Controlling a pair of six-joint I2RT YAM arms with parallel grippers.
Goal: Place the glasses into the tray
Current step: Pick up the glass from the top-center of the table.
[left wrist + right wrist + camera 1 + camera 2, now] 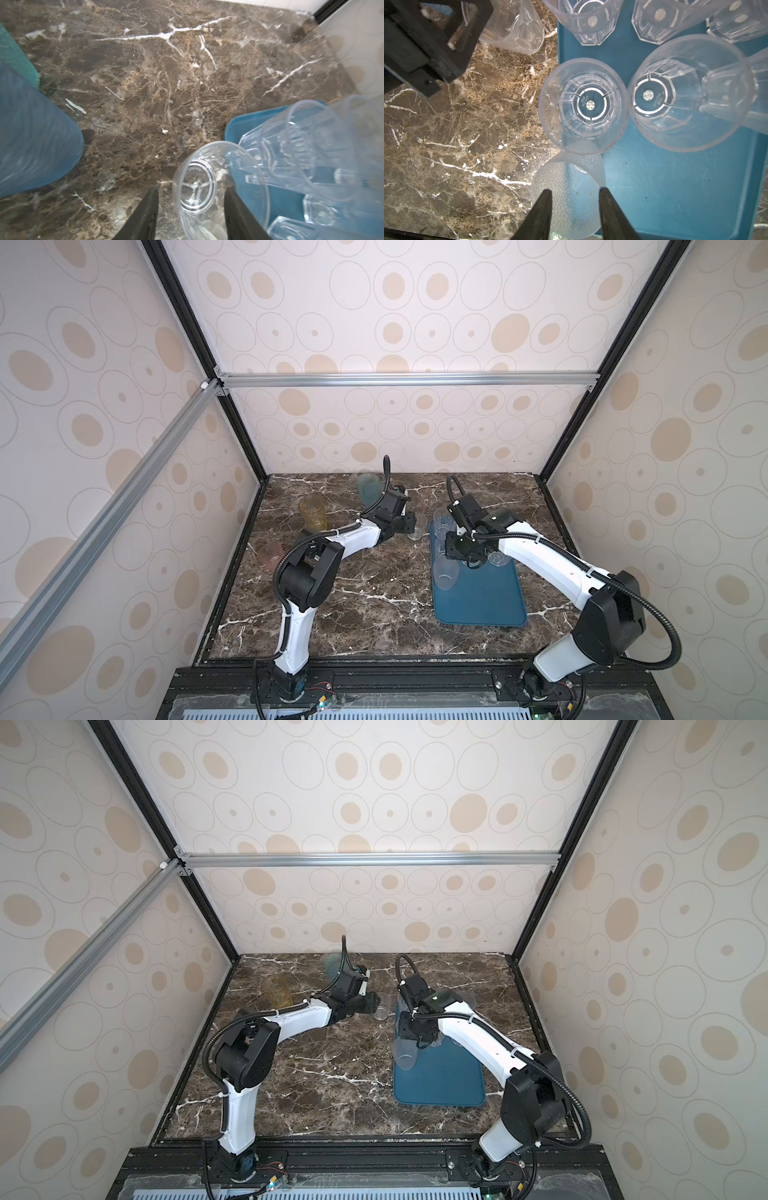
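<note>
The dark teal tray (482, 597) lies right of the table's middle. Several clear faceted glasses (583, 104) stand upright in its far half. A frosted glass (571, 182) stands across the tray's left rim. My right gripper (576, 207) hangs open just above it; I cannot make out any contact. A clear glass (195, 187) stands on the marble by the tray's far left corner (232, 128). My left gripper (192, 214) is open around its near wall, one finger outside with a gap, the other inside. In a top view that glass (417, 531) sits at the left gripper (411, 524).
An amber glass (312, 512) and a pinkish glass (270, 556) stand on the marble at the left. A teal-blue glass (368, 487) is behind the left wrist; a blue glass (31, 135) looms close in the left wrist view. The tray's near half (675, 187) is bare.
</note>
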